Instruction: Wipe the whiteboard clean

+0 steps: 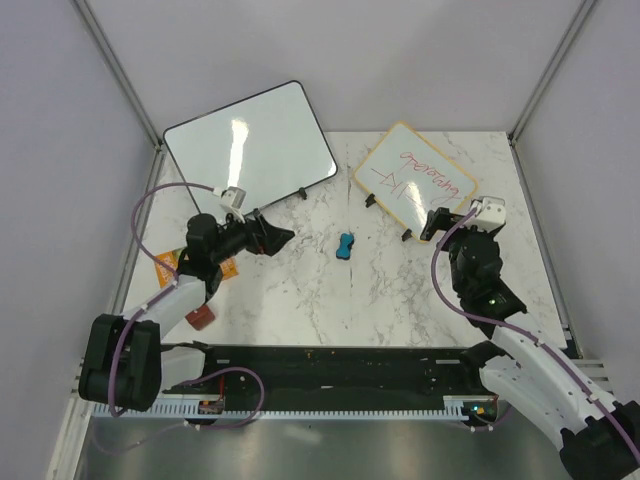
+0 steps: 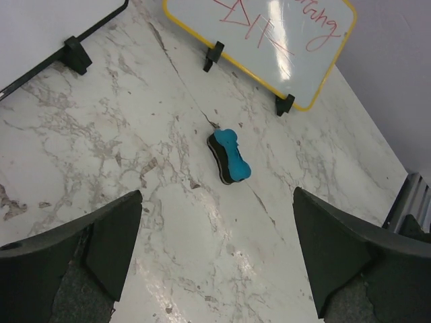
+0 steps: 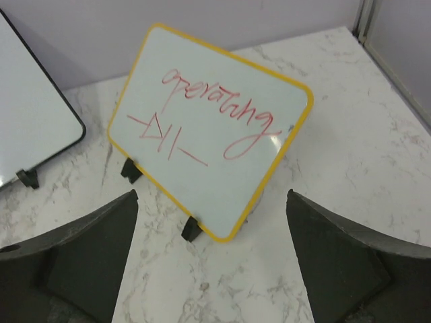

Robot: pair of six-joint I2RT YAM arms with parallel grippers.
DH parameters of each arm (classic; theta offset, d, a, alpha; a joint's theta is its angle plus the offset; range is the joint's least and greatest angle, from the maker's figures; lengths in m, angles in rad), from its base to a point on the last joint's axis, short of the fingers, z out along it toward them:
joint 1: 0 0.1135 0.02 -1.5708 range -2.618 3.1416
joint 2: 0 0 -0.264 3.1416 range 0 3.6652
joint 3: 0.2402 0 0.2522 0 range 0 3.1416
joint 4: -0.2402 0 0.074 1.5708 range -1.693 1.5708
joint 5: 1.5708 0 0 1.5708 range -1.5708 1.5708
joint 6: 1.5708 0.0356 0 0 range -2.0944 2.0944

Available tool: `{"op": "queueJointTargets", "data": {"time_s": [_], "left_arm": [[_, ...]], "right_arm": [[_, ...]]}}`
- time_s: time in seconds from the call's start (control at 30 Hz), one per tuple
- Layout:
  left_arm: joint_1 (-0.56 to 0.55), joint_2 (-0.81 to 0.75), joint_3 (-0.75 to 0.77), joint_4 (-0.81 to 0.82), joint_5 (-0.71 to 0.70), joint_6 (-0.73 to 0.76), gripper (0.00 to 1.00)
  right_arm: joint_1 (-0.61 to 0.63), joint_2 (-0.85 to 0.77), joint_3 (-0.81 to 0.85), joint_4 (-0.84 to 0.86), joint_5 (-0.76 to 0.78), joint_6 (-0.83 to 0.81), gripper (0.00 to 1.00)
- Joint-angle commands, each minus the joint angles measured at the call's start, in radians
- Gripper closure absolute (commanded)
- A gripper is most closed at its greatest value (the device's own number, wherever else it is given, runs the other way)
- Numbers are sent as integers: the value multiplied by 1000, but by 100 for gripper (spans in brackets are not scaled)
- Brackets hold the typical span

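Note:
The small yellow-framed whiteboard [image 1: 413, 177] stands tilted on black clip feet at the back right, with red handwriting and a diode sketch on it. It also shows in the right wrist view [image 3: 210, 131] and the left wrist view [image 2: 269, 37]. A blue eraser [image 1: 345, 245] lies on the marble table between the arms; it also shows in the left wrist view [image 2: 229, 157]. My left gripper [image 1: 278, 238] is open and empty, left of the eraser. My right gripper [image 1: 440, 222] is open and empty, just in front of the whiteboard's near corner.
A larger black-framed glossy board [image 1: 250, 145] stands at the back left. An orange packet [image 1: 165, 267] and a brown block [image 1: 200, 317] lie by the left arm. Grey walls close in the table [image 1: 300, 290] on three sides.

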Motion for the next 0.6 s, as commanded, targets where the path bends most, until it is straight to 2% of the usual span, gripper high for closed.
{"op": "queueJointTargets", "data": {"time_s": [0.0, 0.13, 0.2, 0.27, 0.4, 0.57], "left_arm": [[-66, 6, 65, -59, -42, 5, 1], [-195, 64, 195, -181, -104, 127, 1], [-256, 106, 303, -308, -218, 151, 1], [-290, 193, 380, -381, -301, 148, 1], [-383, 392, 668, -595, -470, 154, 1], [-501, 615, 888, -781, -693, 204, 1]], "right_arm": [[0, -1, -40, -89, -25, 86, 2], [0, 28, -39, -92, -28, 105, 2], [2, 47, -27, -98, -48, 109, 2], [0, 68, -24, -98, -60, 114, 2], [-7, 82, -37, -101, -109, 123, 2], [-43, 70, -57, -95, -264, 91, 3]]}}
